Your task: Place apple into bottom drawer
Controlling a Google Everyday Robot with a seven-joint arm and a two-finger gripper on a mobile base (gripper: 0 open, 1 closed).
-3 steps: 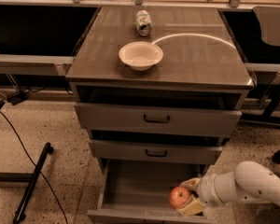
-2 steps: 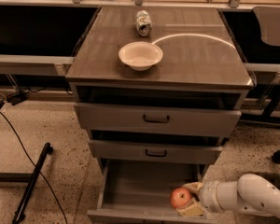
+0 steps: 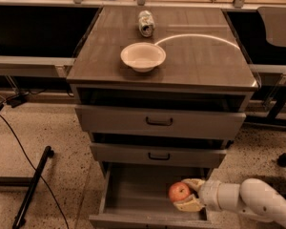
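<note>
The red apple (image 3: pixel 179 192) is inside the open bottom drawer (image 3: pixel 133 194), on its right side, low over the floor. My gripper (image 3: pixel 189 194) comes in from the lower right over the drawer's right edge and is shut on the apple, one finger above it and one below. The white arm (image 3: pixel 250 200) trails off to the lower right. I cannot tell whether the apple touches the drawer floor.
On the cabinet top stand a white bowl (image 3: pixel 143 56) and a tipped can (image 3: pixel 146 23). The two upper drawers (image 3: pixel 158 122) with dark handles are partly open. A black cable and stand (image 3: pixel 31 185) lie on the floor at the left. A chair (image 3: pixel 279 27) stands at the right.
My gripper with the apple has sunk a little lower into the bottom drawer and the arm has dropped with it. Nothing else has moved.
</note>
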